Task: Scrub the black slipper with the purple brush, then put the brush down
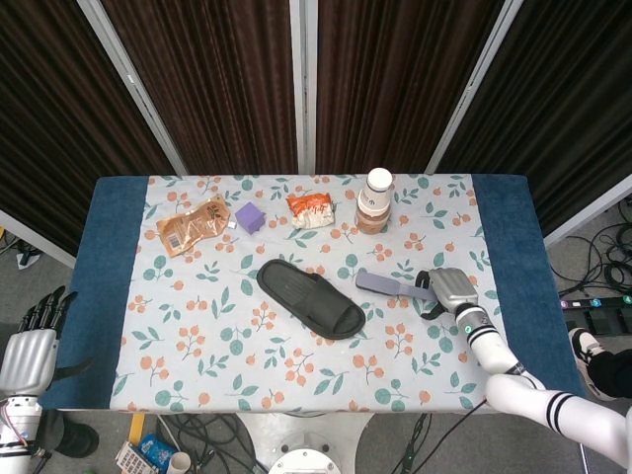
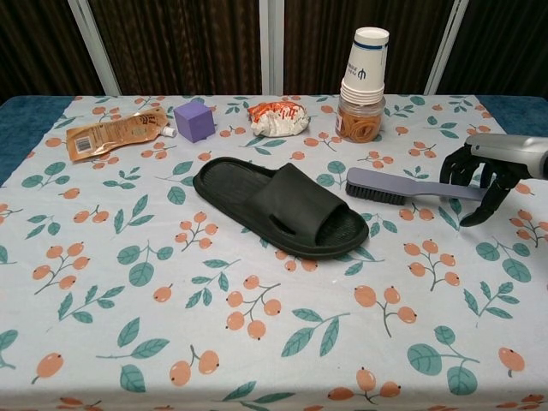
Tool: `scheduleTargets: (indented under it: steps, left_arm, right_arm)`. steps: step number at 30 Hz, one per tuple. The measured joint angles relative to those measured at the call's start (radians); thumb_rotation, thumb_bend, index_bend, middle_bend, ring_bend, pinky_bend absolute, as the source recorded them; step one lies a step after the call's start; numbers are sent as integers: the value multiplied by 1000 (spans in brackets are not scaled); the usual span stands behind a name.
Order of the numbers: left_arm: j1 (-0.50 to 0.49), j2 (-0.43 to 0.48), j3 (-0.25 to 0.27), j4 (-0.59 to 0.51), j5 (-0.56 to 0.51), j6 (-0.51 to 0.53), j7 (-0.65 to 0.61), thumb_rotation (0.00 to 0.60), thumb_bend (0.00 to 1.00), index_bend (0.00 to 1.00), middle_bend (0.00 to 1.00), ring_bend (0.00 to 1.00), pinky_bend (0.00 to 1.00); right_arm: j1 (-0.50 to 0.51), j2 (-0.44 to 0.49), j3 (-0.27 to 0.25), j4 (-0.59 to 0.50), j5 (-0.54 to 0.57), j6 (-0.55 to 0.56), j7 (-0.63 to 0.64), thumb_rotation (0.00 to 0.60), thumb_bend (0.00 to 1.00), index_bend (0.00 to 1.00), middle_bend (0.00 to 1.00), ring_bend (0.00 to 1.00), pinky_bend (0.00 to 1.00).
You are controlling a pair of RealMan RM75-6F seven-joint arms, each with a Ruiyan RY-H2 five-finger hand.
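The right hand (image 2: 486, 175) is down at table level, fingers spread and holding nothing, around the handle tip of the purple brush (image 2: 411, 188), whose long axis points leftward toward the black slipper (image 2: 278, 205).

Matt black rubbery slipper (image 2: 282, 207); smooth purple plastic brush (image 2: 411, 188); printed cloth on bench (image 2: 257, 342); paper cups (image 2: 364, 64); glossy foil pouch (image 2: 111, 133).

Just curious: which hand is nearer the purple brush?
Right. The right hand is at the purple brush handle's end; the left hand hangs off the table's far left edge.
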State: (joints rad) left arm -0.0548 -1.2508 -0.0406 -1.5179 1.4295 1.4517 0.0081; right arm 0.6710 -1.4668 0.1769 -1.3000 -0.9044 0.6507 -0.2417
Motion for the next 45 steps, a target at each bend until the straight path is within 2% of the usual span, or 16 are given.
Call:
scheduleTargets:
  steps: [9,21,31,34,36,39,43,45]
  left_arm:
    - [5,-10,2,24,-7,-1,-19,600,151,122,117,62,126]
    - [8,-16,0,33,-13,-1,-31,600,151,122,117,62,126]
    - [12,-18,-3,37,-16,2,-41,600,152,122,117,62,126]
    - [13,-18,-4,36,-16,4,-42,600,152,122,117,62,126]
    - [13,-19,-5,37,-17,5,-45,600,152,122,117,62,126]
    - [14,-21,-6,41,-21,4,-52,600,152,122,117,62,126]
    - [14,-24,-9,47,-18,8,-57,600,150,122,117,62,126]
    - [11,-25,-11,51,-13,10,-59,600,149,122,117,62,126]
  right_arm:
    - [26,-5,1,8,40,-48,62,600,0,508,529,479,576]
    - [68,-13,5,63,66,-153,169,600,0,551,582,551,667]
    - [98,-40,5,107,67,-190,224,600,9,741,738,763,896]
    - [116,-49,1,121,74,-197,227,600,145,826,783,814,950]
    - [127,-54,-3,127,81,-197,223,600,297,895,815,845,984]
    - [143,-57,-10,128,93,-197,215,600,442,976,856,887,1000]
    - [159,-58,-29,123,91,-186,187,600,616,1000,917,955,1000]
    - [166,-55,-41,113,82,-175,170,600,643,1000,943,983,1000]
